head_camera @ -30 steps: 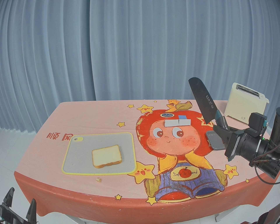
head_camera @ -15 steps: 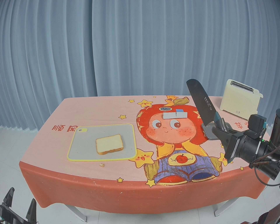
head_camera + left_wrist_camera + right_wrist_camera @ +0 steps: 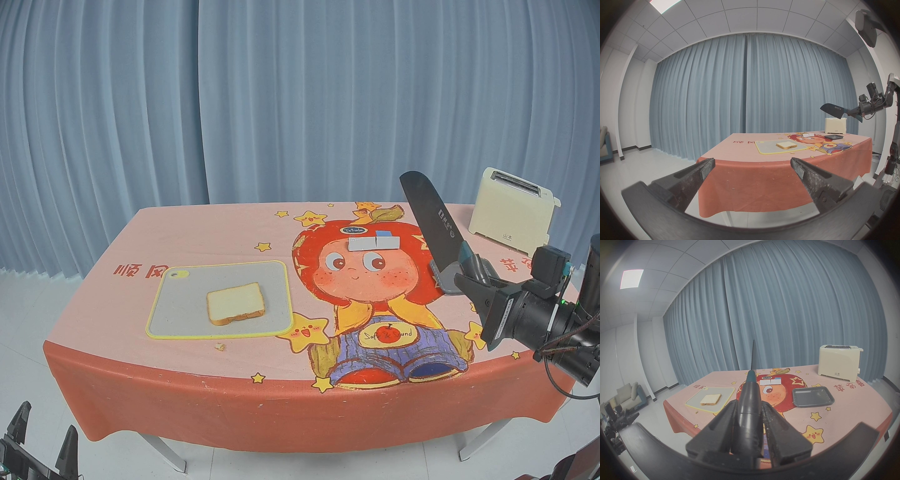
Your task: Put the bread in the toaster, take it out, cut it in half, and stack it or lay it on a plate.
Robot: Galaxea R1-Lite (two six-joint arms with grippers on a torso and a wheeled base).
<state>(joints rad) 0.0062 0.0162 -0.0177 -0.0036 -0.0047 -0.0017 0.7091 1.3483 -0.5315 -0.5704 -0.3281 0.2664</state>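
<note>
A slice of bread (image 3: 235, 303) lies flat on the grey, yellow-rimmed cutting board (image 3: 181, 306) at the table's left. My right gripper (image 3: 476, 273) is at the table's right side, shut on the handle of a dark knife (image 3: 432, 219) whose blade points up and away. In the right wrist view the knife handle (image 3: 750, 405) sits between the fingers (image 3: 784, 430), and the bread (image 3: 710, 399) is far off beyond it. The cream toaster (image 3: 512, 209) stands at the back right. My left gripper (image 3: 47, 422) hangs open and holds nothing, low, off the table's front left corner.
A dark grey tray (image 3: 812, 396) lies between the toaster and the table's middle, partly hidden behind the knife in the head view. Small white and blue cards (image 3: 374, 242) lie at the table's centre back. A crumb (image 3: 219, 345) sits in front of the board.
The whole head picture has shifted, with the table now smaller and farther off: the camera has moved back. The right gripper still holds the knife the same way.
</note>
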